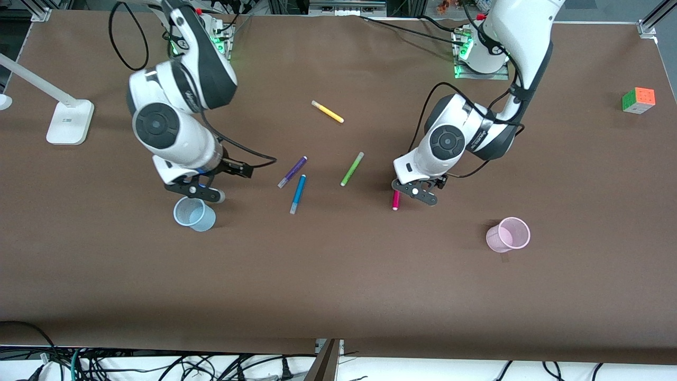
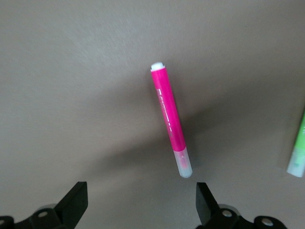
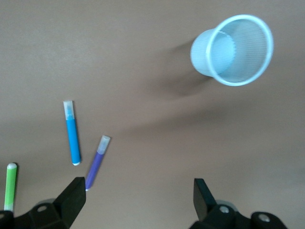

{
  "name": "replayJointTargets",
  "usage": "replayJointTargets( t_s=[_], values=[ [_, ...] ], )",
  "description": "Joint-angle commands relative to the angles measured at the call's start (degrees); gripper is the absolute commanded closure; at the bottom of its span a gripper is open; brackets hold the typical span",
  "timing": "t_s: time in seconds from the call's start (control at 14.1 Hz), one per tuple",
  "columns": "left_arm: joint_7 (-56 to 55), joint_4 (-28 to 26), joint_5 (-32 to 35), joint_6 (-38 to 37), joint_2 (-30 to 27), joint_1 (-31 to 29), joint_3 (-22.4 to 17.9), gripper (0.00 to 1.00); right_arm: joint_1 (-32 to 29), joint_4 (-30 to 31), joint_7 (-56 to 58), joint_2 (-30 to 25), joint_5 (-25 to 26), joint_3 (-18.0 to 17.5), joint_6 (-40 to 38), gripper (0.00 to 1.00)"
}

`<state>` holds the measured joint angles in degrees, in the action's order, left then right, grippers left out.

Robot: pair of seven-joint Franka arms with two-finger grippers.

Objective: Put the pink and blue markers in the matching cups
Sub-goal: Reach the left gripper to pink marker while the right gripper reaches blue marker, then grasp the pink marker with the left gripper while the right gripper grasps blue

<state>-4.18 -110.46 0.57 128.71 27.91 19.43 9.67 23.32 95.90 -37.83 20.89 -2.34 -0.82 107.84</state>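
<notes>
The pink marker (image 1: 395, 200) lies on the table, and in the left wrist view (image 2: 170, 119) its pale cap points toward the fingers. My left gripper (image 1: 418, 193) (image 2: 140, 205) is open and empty, low over the table just beside that marker. The blue marker (image 1: 298, 193) (image 3: 71, 133) lies mid-table next to a purple marker (image 1: 292, 172) (image 3: 97, 162). My right gripper (image 1: 198, 191) (image 3: 138, 200) is open and empty, over bare table beside the upright pale blue cup (image 1: 194, 214) (image 3: 233, 50). The pale pink cup (image 1: 508, 234) stands upright toward the left arm's end.
A lime-green marker (image 1: 352, 169) (image 2: 298, 152) (image 3: 9, 186) lies between the blue and pink markers. A yellow marker (image 1: 327, 111) lies nearer the robots' bases. A colour cube (image 1: 638, 100) sits at the left arm's end and a white lamp base (image 1: 69, 121) at the right arm's end.
</notes>
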Motion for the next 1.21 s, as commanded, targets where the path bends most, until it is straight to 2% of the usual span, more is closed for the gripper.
replayJointTargets(
  t_s=[0.0, 0.35, 0.43, 0.71, 0.78, 0.92, 1.14],
  values=[
    [-0.8, 0.0, 1.4, 3.7, 2.6, 2.2, -0.7, 0.0, 1.3, -1.5, -0.7, 3.0, -2.0, 0.2, 2.8, 0.0],
    [-7.5, -0.2, 3.4, 6.3, 4.7, 5.0, -0.9, 0.0, 4.7, -3.5, -0.3, 9.8, -2.3, 0.2, 9.2, 0.0],
    [-7.6, -0.3, 4.3, 6.3, 4.7, 5.0, -0.9, 0.03, 5.8, -3.7, -0.3, 10.9, -2.3, 0.3, 11.5, 0.0],
    [-7.7, -0.3, 7.2, 6.6, 5.5, 5.1, -0.8, 0.54, 7.2, -4.0, -1.4, 14.3, -2.4, 0.2, 17.0, 0.0],
    [-7.7, -0.2, 7.2, 6.5, 5.5, 5.1, -0.8, 0.64, 7.5, -4.0, -1.5, 15.0, -2.4, 0.2, 17.5, 0.01],
    [-7.8, -0.2, 7.2, 6.5, 5.6, 5.2, -0.7, 0.73, 8.1, -4.0, -1.6, 16.3, -2.5, 0.2, 19.5, 0.01],
    [-7.8, -0.1, 7.2, 6.5, 5.9, 5.5, -0.8, 0.79, 9.0, -5.6, -2.5, 19.3, -2.3, 0.2, 21.3, 0.01]
  ],
)
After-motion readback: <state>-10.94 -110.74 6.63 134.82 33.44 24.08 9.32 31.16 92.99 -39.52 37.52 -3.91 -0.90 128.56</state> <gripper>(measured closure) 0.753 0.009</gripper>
